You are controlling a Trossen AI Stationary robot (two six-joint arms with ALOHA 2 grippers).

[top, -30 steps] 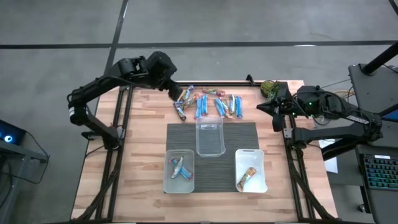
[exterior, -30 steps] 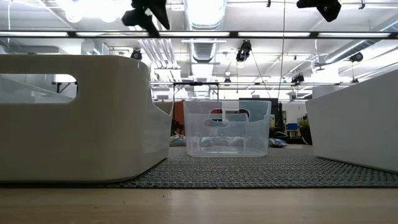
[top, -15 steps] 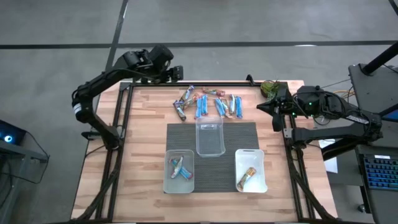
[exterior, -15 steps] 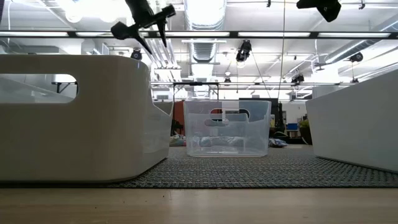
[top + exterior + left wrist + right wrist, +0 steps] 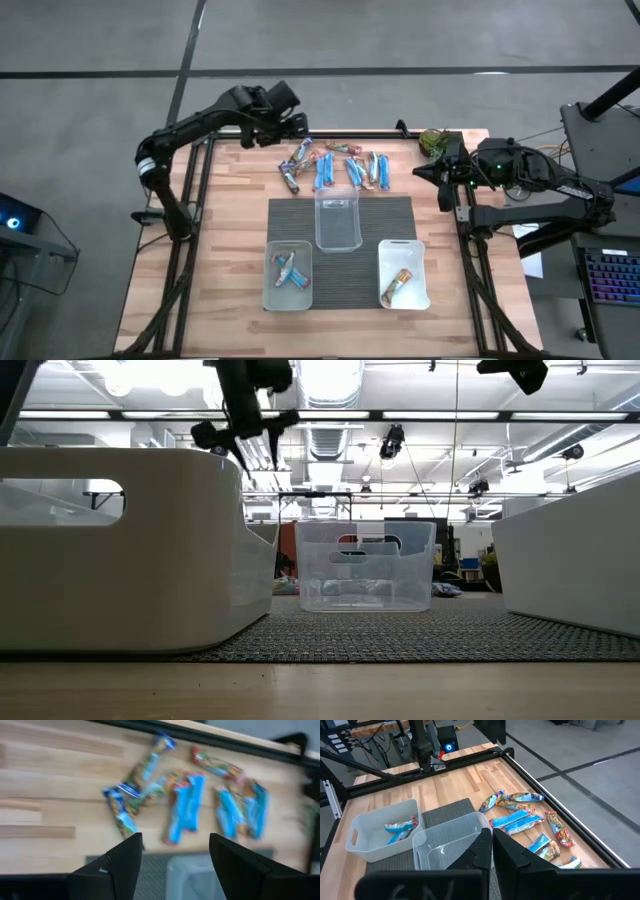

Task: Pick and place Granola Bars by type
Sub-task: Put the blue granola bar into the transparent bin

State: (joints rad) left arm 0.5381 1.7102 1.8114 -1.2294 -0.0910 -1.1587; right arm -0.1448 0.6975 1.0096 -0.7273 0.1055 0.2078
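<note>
A loose row of small foil-wrapped Granola Bars [image 5: 335,167], mostly bright blue with some orange and dark ones, lies on the pale wooden table [image 5: 235,230] at twelve o'clock, beyond three plastic tubs on a grey woven mat [image 5: 400,215]. They look light, crinkly and slippery; pinching across a bar's middle seems safest. The left gripper [image 5: 297,127] hovers at eleven o'clock, fingers spread, empty. The right gripper [image 5: 418,173] waits at two o'clock, clenched on nothing.
</note>
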